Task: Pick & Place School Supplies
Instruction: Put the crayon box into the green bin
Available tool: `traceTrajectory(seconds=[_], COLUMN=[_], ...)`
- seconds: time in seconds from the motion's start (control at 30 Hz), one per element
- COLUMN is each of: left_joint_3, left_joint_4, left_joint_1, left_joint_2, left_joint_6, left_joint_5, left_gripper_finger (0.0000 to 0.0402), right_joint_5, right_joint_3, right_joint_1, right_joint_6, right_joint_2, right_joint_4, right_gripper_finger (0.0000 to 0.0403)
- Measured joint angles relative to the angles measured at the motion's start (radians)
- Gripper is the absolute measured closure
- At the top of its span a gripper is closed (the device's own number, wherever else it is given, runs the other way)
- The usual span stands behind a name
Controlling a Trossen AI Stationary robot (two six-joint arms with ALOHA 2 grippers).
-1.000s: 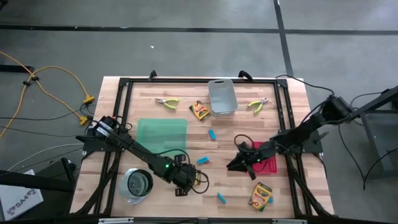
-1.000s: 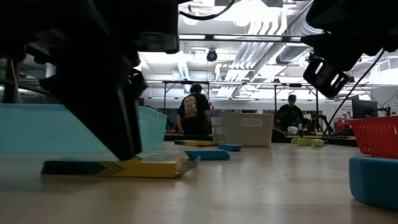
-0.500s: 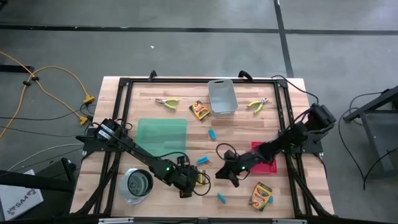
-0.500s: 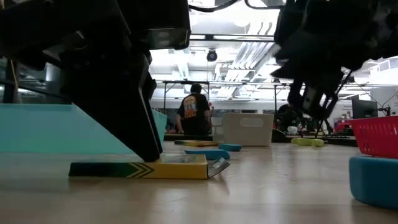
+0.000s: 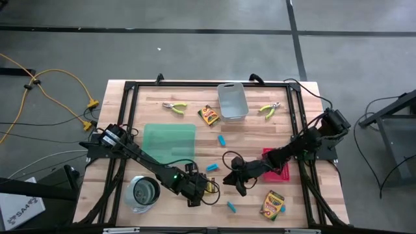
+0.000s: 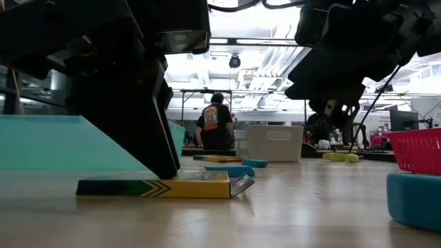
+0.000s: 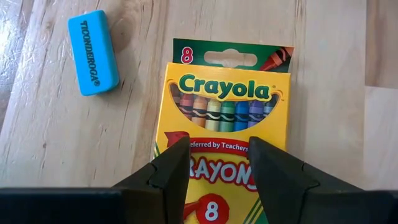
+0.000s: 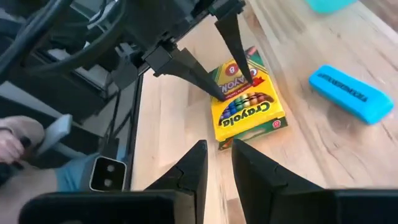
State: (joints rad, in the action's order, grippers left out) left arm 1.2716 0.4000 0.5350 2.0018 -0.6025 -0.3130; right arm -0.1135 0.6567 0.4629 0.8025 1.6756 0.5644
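Crayon box (image 7: pixel 222 118): yellow and green, flat on the bench (image 5: pixel 286 110) near its front edge, flap end pointing at the right arm.
Left pincer (image 7: pixel 214 165): fingers spread, tips resting on the box face.
Blue block (image 7: pixel 93 51): just beside the box, apart from it.
Right pincer (image 8: pixel 217 168): narrow gap, empty, hovering near the box.
Open room: bare wood around the box.
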Motion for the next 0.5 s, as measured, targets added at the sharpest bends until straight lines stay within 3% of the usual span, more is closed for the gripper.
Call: traceTrajectory(seconds=[0.23, 0.33, 0.5], left_joint_3=[0.0, 0.0, 0.0], left_joint_4=[-0.003, -0.003, -0.006], left_joint_1=[0.0, 0.0, 0.0], left_joint_2=[0.0, 0.0, 0.0], left_joint_6=[0.001, 0.002, 0.005], left_joint_5=[-0.001, -0.001, -0.002], left_gripper_finger=[0.0243, 0.0243, 0.0243], right_joint_5=[-0.028, -0.04, -0.196], right_joint_3=[0.012, 0.034, 0.085], right_joint_1=[0.026, 0.062, 0.128], right_joint_6=[-0.23, -0.447, -0.752], right_joint_2=[0.0, 0.0, 0.0], right_joint_4=[0.013, 0.011, -0.086], right_gripper_finger=[0.0337, 0.0337, 0.0337])
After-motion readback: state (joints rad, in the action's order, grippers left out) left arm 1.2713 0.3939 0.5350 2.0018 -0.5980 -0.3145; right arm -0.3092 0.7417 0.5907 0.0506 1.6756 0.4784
